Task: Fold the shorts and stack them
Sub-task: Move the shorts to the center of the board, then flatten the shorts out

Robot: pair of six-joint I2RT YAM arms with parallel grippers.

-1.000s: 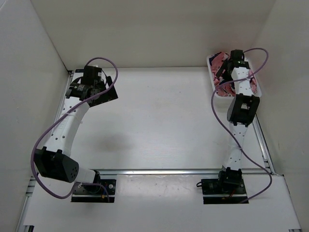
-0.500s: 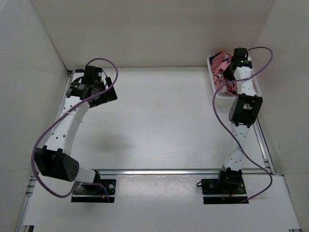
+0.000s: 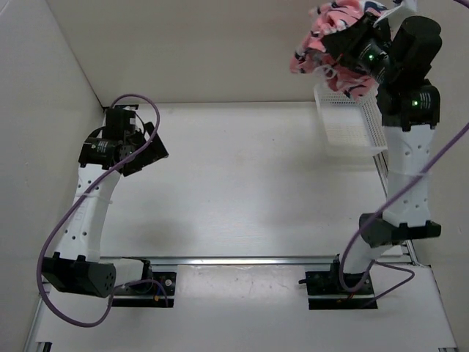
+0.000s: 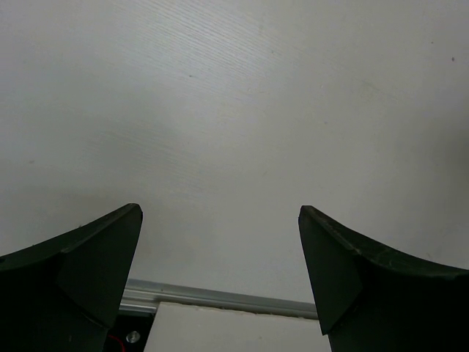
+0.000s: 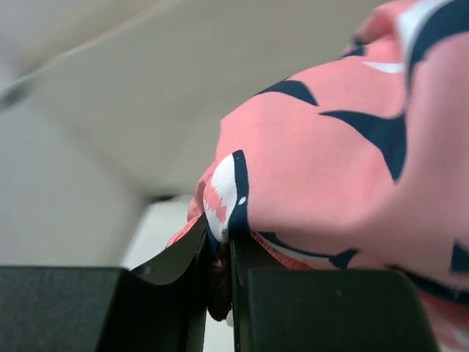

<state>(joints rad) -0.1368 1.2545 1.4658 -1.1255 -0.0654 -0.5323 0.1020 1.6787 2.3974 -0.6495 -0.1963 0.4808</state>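
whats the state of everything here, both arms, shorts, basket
white mesh basket: upright on the table, looks empty
shorts: bunched, held in the air above the white mesh basket
right gripper: jaws shut on the shorts
left gripper: jaws open, holding nothing, over the table

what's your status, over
Left gripper open, holding nothing. Right gripper shut on the shorts, bunched, held high by the basket. Nothing in the way.

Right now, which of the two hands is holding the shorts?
The right hand, shut on the pink shorts above the basket; the left hand hangs open over the table.
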